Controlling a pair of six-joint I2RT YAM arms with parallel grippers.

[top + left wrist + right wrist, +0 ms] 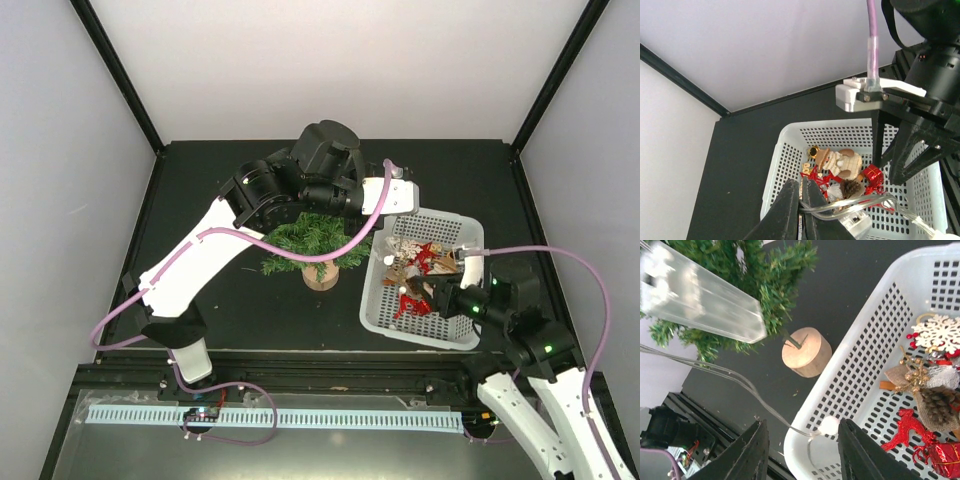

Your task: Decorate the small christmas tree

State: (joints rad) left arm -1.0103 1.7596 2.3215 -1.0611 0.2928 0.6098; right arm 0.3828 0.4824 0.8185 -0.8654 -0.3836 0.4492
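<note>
Black counter (220, 170) carries a white basket (378, 318) w/ the small christmas tree (300, 238) just beside the basket's left wall. There's a gap btwn wall and the tree's wood disc (806, 351).

Tree stands upright, long axis vertical, so the string has to go round it, not along it.

From the right gripper (807, 452), tree is ahead and to the left, just outside the basket. Right gripper hovers over the basket w/ jaws apart and nothing clamped.

Left gripper (801, 200) is closed and seems to pinch the light string (740, 382). The tree is under that arm's wrist, behind the gripper and out of its wrist view. Left arm is the nearer one.

Clear battery box (700, 297) hangs over the branches, up-left of the right gripper.

The string runs from the box down to a small white bulb (829, 425). Bulb hangs in the air btwn the right gripper's fingers, closer to the right-hand one.

Prob next: draw the bulb end leftward onto the branches.
</note>
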